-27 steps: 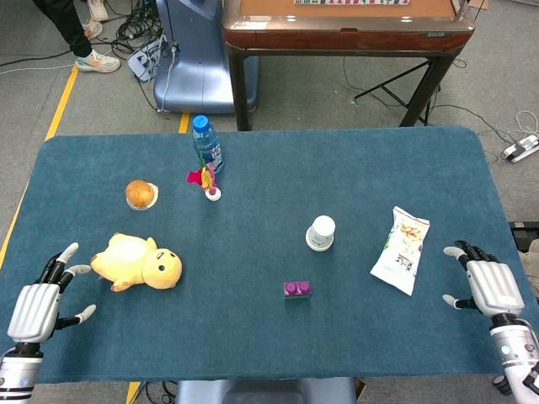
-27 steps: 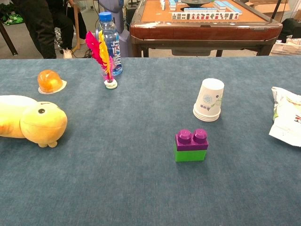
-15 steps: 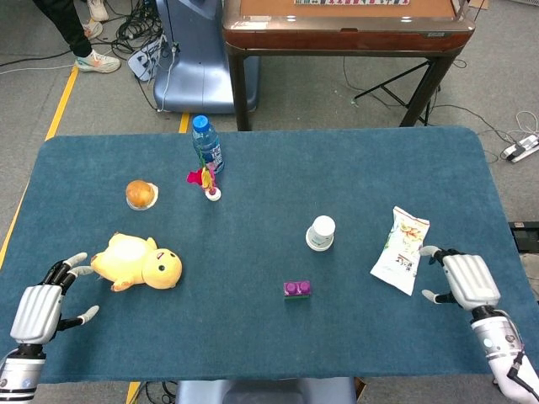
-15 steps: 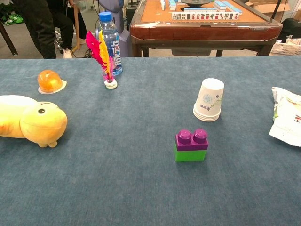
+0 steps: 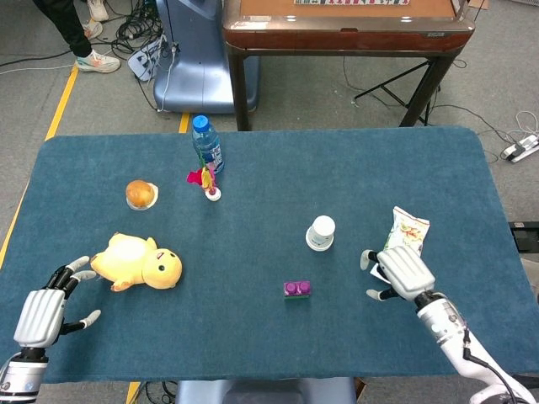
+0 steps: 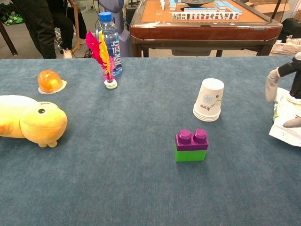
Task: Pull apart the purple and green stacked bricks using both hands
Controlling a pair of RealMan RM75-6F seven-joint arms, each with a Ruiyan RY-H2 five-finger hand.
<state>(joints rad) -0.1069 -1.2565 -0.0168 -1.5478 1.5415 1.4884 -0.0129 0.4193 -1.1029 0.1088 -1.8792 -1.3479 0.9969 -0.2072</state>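
Note:
A purple brick sits stacked on a green brick on the blue table; in the head view the stack lies at centre front. My right hand hovers right of it, fingers spread and empty, over the snack bag; its fingertips show at the chest view's right edge. My left hand is far off at the front left corner, fingers apart, holding nothing, beside the plush duck.
An upside-down paper cup stands behind the bricks. A snack bag lies to the right. A yellow plush duck, an orange jelly cup, a feather shuttlecock and a water bottle occupy the left and back.
My right hand has moved left from the table's right edge, across the snack bag toward the bricks, entering the chest view. My left hand drifted slightly toward the front edge. The bricks have not moved.

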